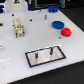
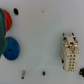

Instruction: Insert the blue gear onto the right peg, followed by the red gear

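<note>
We found the blue gear (image 1: pixel 57 24) beside the red gear (image 1: pixel 65 32) on the worktop (image 1: pixel 20 50), while we could not tell the state of the gripper (image 1: pixel 19 27).

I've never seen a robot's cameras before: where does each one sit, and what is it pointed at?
Exterior view: off the arm, looking down at an angle over the white table; part of the robot shows at the top edge.
Wrist view: on the wrist, facing straight down at the table; no jaws visible.
Shared: blue gear, red gear, beige block.
</note>
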